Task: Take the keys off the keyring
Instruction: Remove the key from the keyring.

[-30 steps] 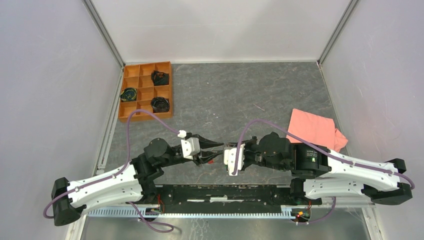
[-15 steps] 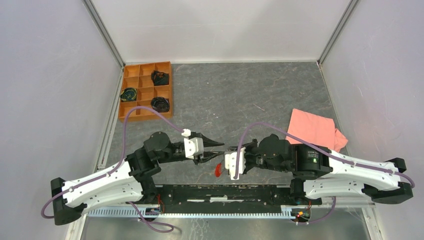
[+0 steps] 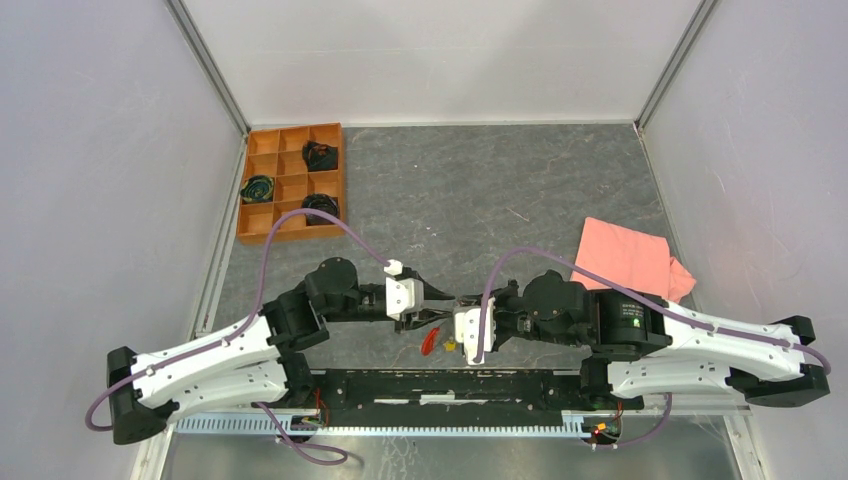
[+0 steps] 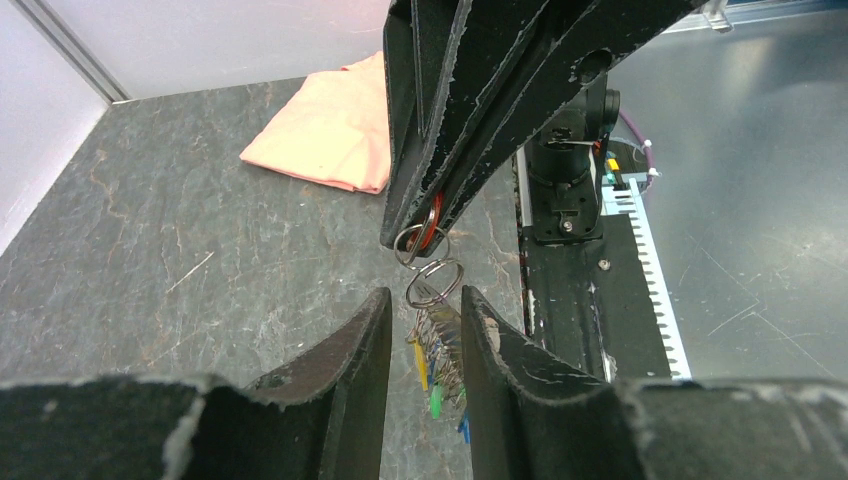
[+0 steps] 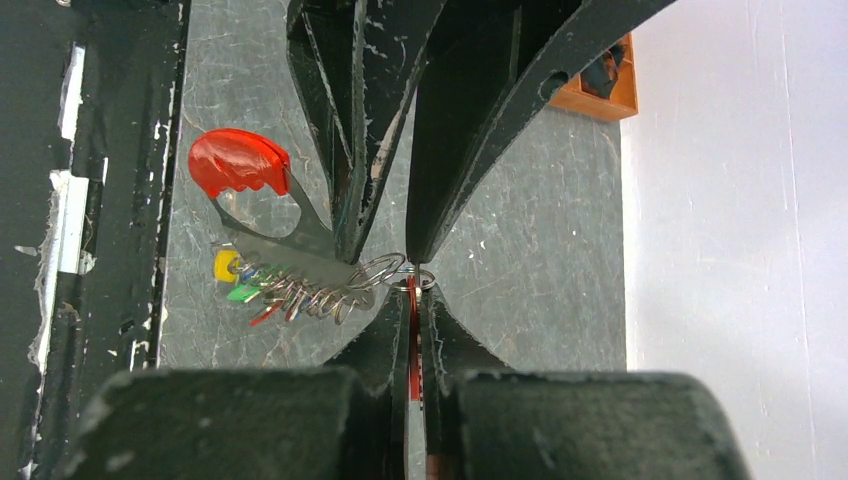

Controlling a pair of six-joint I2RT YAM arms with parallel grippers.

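Gripping keyring strap [image 5: 413,345], right hand [image 5: 414,300], left hand [image 4: 425,300] parted astride half-hidden keys [image 4: 440,352].

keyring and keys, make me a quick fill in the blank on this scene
The right gripper is shut on the ___ strap of the keyring.
The keys hang between the left gripper's jaws; in the left wrist view the head between yellow and blue is ___.
The cloth on the table is ___.
The orange tray sits at the table's far ___ corner.
Missing: red; green; pink; left
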